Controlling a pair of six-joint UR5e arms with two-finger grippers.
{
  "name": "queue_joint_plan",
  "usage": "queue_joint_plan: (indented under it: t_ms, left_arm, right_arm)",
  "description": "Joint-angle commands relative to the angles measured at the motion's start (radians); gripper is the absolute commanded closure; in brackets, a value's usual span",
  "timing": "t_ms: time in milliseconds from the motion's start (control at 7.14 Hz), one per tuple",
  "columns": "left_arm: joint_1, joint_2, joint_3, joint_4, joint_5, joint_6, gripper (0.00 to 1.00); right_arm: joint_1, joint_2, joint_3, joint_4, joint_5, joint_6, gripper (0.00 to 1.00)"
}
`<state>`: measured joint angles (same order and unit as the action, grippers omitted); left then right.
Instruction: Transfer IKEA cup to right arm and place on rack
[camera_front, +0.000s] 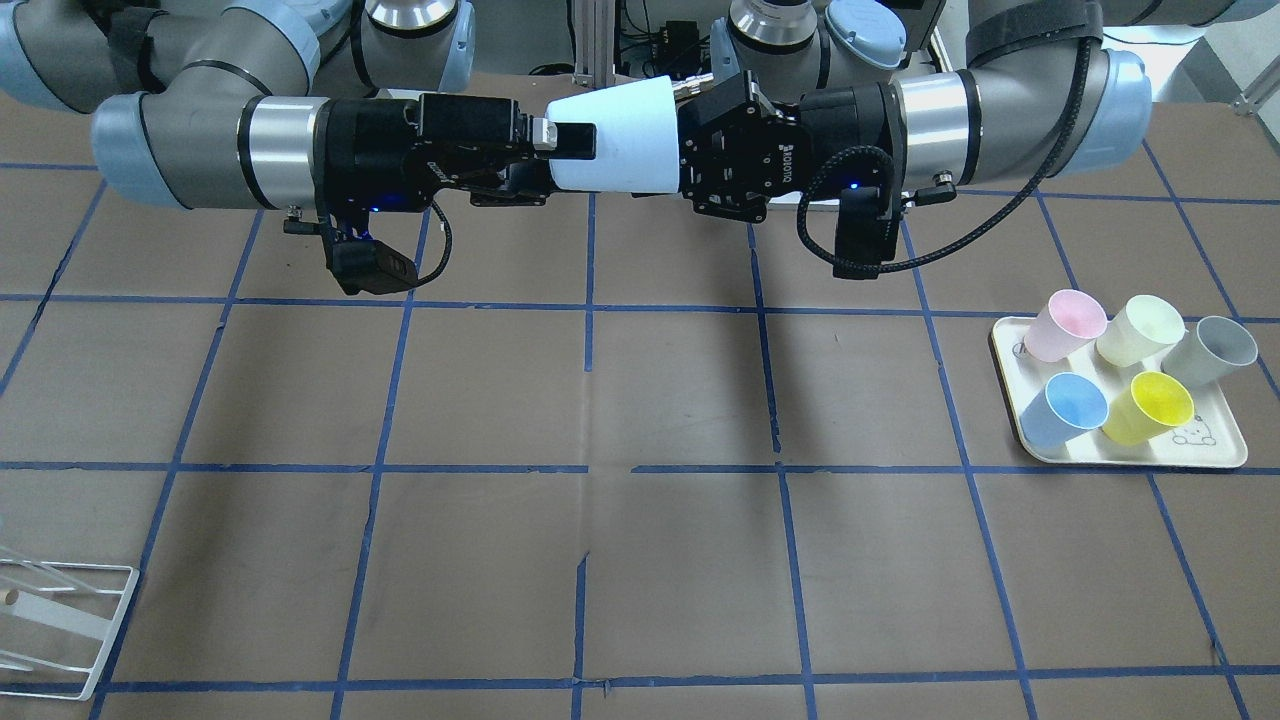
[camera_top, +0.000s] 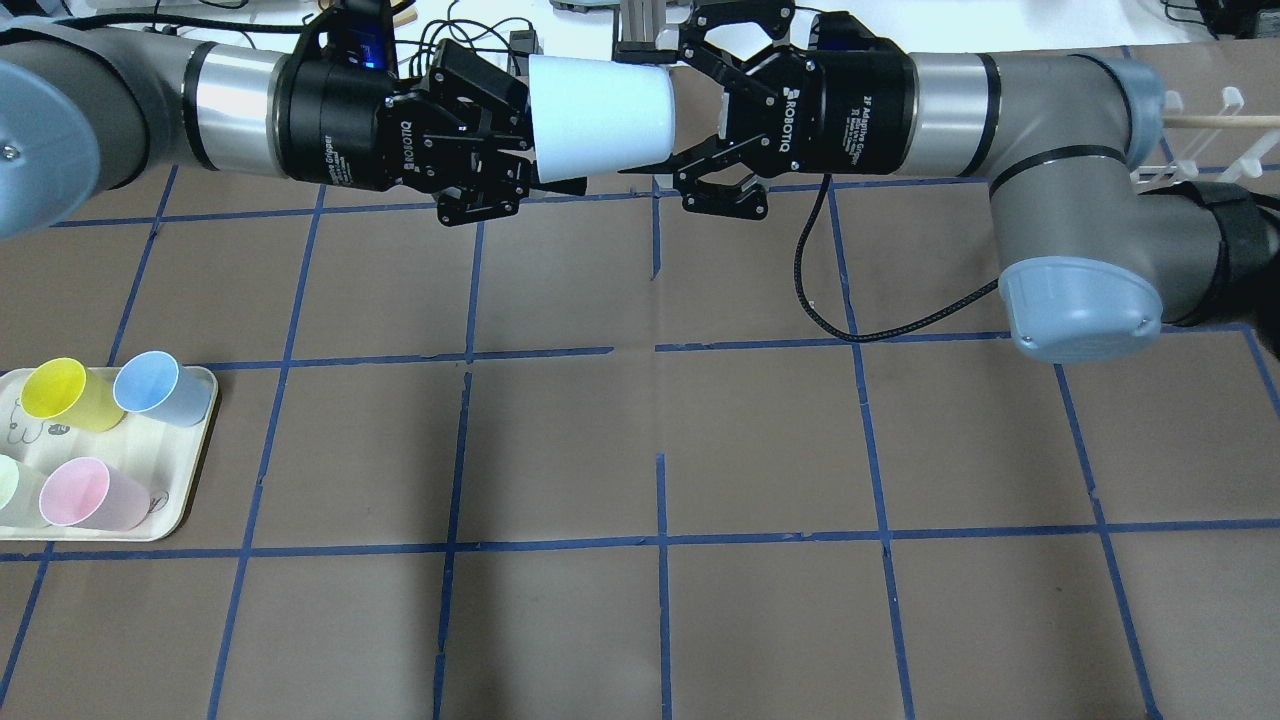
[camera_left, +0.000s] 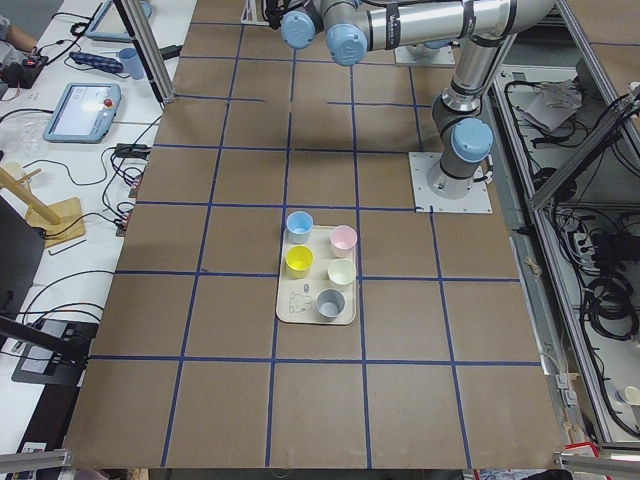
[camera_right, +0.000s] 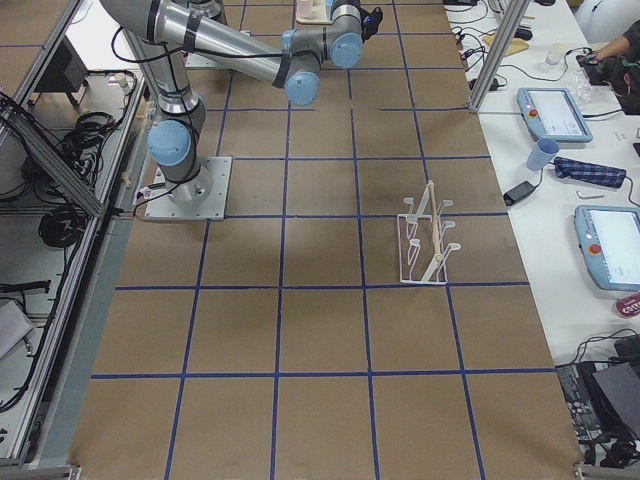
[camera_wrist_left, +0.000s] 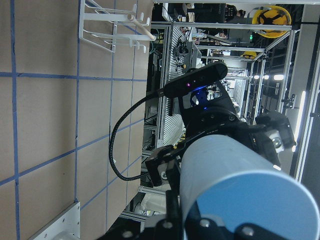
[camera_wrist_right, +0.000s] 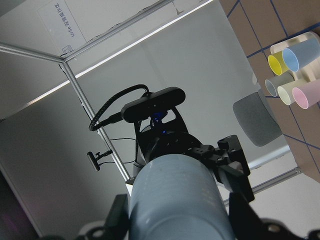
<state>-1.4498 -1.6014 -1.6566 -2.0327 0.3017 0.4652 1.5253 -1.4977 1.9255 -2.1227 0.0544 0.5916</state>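
The pale icy-blue IKEA cup (camera_front: 625, 140) hangs on its side in mid-air between my two arms, high over the far middle of the table; it also shows in the overhead view (camera_top: 600, 120). My left gripper (camera_top: 540, 170) is shut on the cup's wide rim end. My right gripper (camera_top: 650, 120) is closing on the narrow base end, one finger pad (camera_front: 572, 140) lying across the cup's side. Only the left holds it yet. The cup fills both wrist views (camera_wrist_left: 235, 170) (camera_wrist_right: 175, 200). The white wire rack (camera_front: 60, 620) stands on the table on my right side (camera_right: 425, 245).
A cream tray (camera_front: 1120, 455) on my left side holds several cups: sky-blue (camera_front: 1070, 405), yellow (camera_front: 1155, 405), grey (camera_front: 1215, 350), pink (camera_front: 1065, 325) and pale yellow (camera_front: 1140, 330). Brown table with a blue tape grid. A braided cable loops below my left wrist (camera_front: 960, 245).
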Motion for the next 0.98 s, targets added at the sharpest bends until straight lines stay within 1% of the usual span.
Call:
queue_joint_plan:
  t_ms: [0, 140, 280, 420, 561, 701, 841]
  left_arm:
    - [0.000, 0.005, 0.003, 0.005, -0.001, -0.054, 0.00]
    - [0.000, 0.003, 0.008, 0.006, 0.000, -0.065, 0.00]
    - [0.008, 0.000, 0.026, 0.008, 0.008, -0.115, 0.00]
    - [0.018, 0.004, 0.050, 0.029, 0.029, -0.232, 0.00]
    - [0.023, 0.005, 0.096, 0.067, 0.112, -0.382, 0.00]
    - [0.041, 0.000, 0.138, 0.083, 0.193, -0.461, 0.00]
    - [0.072, -0.005, 0.174, 0.089, 0.324, -0.471, 0.00]
  right_arm:
    - [-0.001, -0.003, 0.001, 0.001, 0.040, 0.011, 0.40]
    - [-0.001, -0.001, 0.001, 0.001, 0.042, 0.013, 0.46]
    - [-0.004, 0.002, 0.003, 0.001, 0.042, 0.014, 0.46]
    - [-0.017, 0.004, 0.003, 0.001, 0.042, 0.020, 0.48]
    - [-0.045, 0.004, 0.001, 0.001, 0.051, 0.025, 0.48]
    - [-0.081, 0.001, 0.007, 0.000, 0.085, 0.030, 0.52]
    - [-0.099, 0.001, 0.006, -0.002, 0.093, 0.031, 0.52]
